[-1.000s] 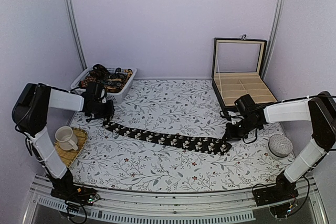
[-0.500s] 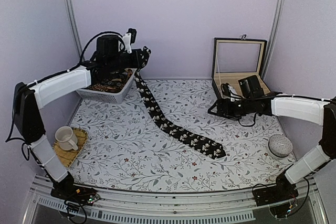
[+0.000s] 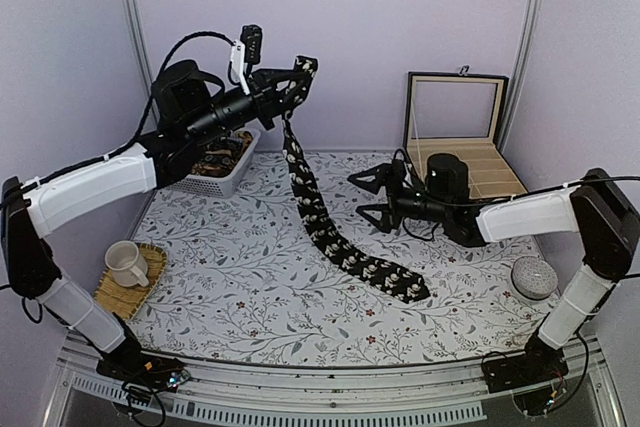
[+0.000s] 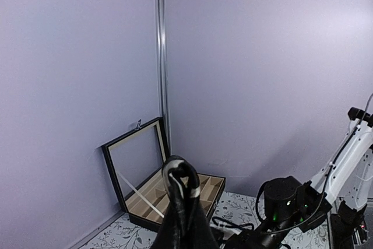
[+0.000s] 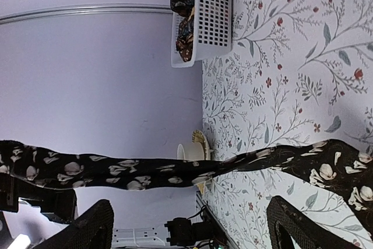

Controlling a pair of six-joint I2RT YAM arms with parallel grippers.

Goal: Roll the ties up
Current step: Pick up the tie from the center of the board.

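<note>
Top external, left gripper (image 3: 298,77) clamped on tie (image 3: 320,222), right gripper (image 3: 362,195) spread, left wrist only its fold

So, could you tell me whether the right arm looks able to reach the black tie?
Probably yes: the right pincer is open and faces the tie, with nothing between them.

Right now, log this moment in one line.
left gripper: shut on tie, raised | tie: lower end on table | right gripper: open, empty

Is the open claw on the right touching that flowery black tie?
Apart. The right wrist view shows the tie stretched across ahead of the right gripper. Its open fingers stop short of the fabric, with a clear gap showing.
</note>
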